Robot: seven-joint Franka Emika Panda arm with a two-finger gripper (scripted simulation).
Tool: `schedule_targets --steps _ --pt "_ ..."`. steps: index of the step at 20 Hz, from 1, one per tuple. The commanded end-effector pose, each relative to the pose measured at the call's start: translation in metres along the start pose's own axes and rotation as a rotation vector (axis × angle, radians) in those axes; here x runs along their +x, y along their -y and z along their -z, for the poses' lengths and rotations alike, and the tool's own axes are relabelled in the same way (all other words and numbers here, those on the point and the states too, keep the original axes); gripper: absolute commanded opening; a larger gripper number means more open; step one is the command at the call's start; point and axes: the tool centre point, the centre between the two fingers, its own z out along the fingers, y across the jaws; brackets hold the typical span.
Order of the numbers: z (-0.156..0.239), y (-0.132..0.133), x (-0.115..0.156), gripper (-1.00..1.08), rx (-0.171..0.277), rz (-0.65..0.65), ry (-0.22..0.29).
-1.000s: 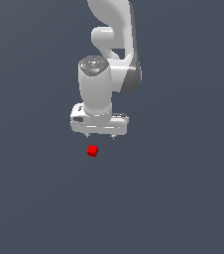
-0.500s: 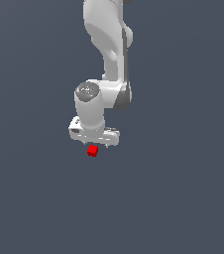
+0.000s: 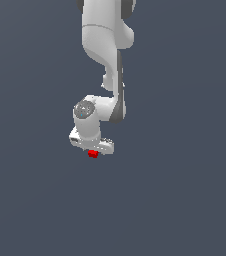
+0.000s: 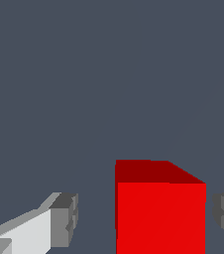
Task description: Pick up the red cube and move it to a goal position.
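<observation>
The red cube (image 3: 92, 154) is a tiny bright red block on the grey floor, just under the white gripper (image 3: 94, 150) in the exterior view. In the wrist view the red cube (image 4: 159, 208) sits large between the two grey fingertips (image 4: 64, 220), with a gap on each side. The jaws are open around the cube and do not touch it. The gripper's own midpoint in the wrist view (image 4: 146, 218) falls on the cube. In the exterior view the gripper body hides the fingers and part of the cube.
The white arm (image 3: 105, 45) rises from the gripper toward the top of the exterior view. Plain dark grey floor (image 3: 185, 200) lies all around.
The arm has come down and toward the exterior view's left, so the gripper now sits over the cube with its fingers on either side. The cube has not moved.
</observation>
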Motion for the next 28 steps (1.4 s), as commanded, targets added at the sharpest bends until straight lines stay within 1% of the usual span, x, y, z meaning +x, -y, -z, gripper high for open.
schedule_targets --steps 1,5,6,19,28 --pt "-0.008 -0.002 0.000 1.00 0.001 -0.010 0.000" --pt "-0.010 -0.003 0.001 1.00 0.002 -0.014 0.001" --pt "-0.010 -0.003 0.001 -1.00 0.002 -0.014 0.001" --pt "-0.009 -0.002 0.000 -1.00 0.003 -0.014 0.001" --pt "0.017 0.003 -0.015 -1.00 0.003 -0.014 0.001"
